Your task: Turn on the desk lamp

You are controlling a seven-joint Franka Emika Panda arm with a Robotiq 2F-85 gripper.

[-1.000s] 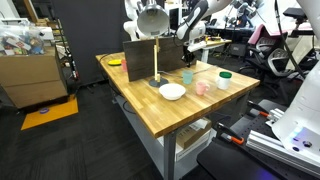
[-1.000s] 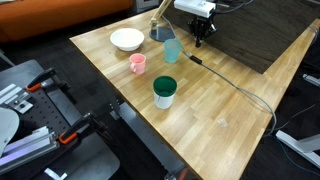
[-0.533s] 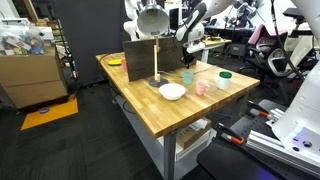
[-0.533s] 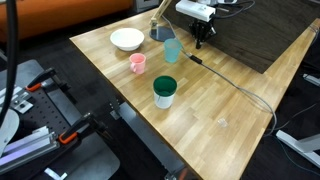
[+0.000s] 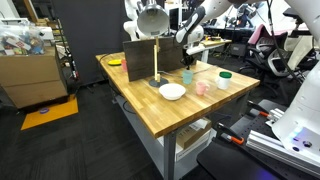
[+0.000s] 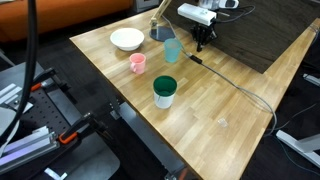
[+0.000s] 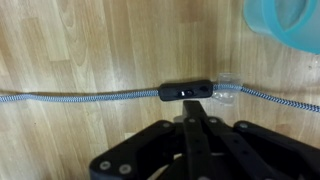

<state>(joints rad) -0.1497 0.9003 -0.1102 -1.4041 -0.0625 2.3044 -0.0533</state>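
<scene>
The desk lamp (image 5: 155, 50), with a thin brass-yellow stem, a small dark flat base and a rounded silver-grey dome shade, is standing toward the far side of the light wooden table (image 6: 215, 115). I am seeing no glow at the shade, so I am treating the lamp as not yet on. Its grey braided cable (image 7: 80, 96) is running across the tabletop, carrying a small black inline switch (image 7: 187, 93) that is lying flat on the wood.

In the wrist view the black Robotiq gripper (image 7: 195, 115) is hanging directly over that switch, its fingers pressed together into one narrow tip and pinching nothing. The tip is not yet touching the switch.

Hazards I am watching for:

1. The switch is held only by clear tape on the cable beside it. An off-centre press is likely to slide or roll the housing without actuating it.
2. A tip landing on the cable beside the housing only pins the cable.
3. The translucent teal plastic cup (image 6: 172, 50) is standing just left of the gripper in an exterior view. A sideways correction could tip it.
4. Dragging the cable tugs the lamp base. The tall lamp could topple toward the white bowl (image 6: 126, 39) near it.
5. Excess downward force could crack the switch.
</scene>
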